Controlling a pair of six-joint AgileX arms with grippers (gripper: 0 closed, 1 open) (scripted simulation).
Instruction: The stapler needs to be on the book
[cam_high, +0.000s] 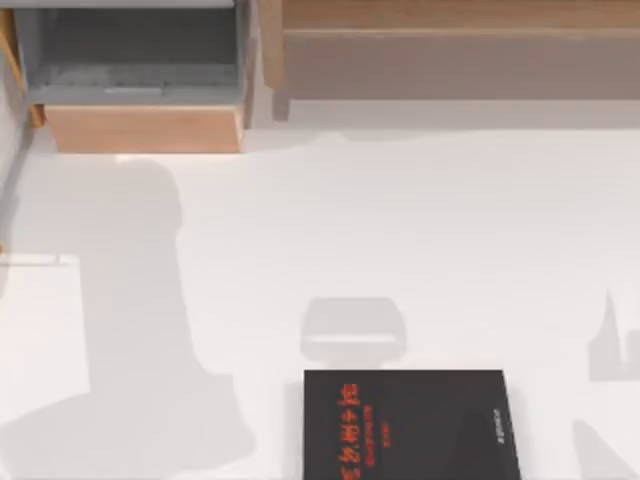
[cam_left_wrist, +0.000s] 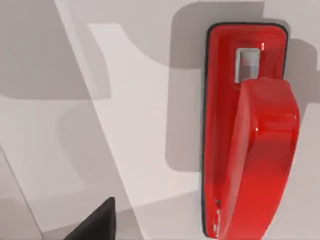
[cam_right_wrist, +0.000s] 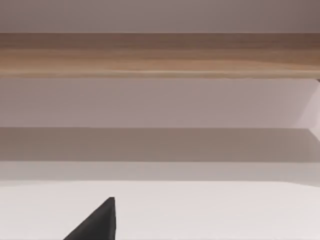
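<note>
The small glossy bright-red plastic stapler (cam_left_wrist: 247, 130) lies flat on the white desk (cam_left_wrist: 135, 115) beneath the left wrist camera; the flat black book with red lettering (cam_high: 410, 425) sits at the desk's near edge. Whether the left tool is released or clenched I cannot tell. The stapler looks rigid, light and slippery, so a pinch across its narrow sides at mid-length seems safest.

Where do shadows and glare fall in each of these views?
Top view: broad soft grey shadows cross the white table, one just beyond the book. Left wrist view: the stapler carries small bright highlights and casts a dark shadow beside itself. Right wrist view: a shaded band runs under the wooden shelf; no glare.
</note>
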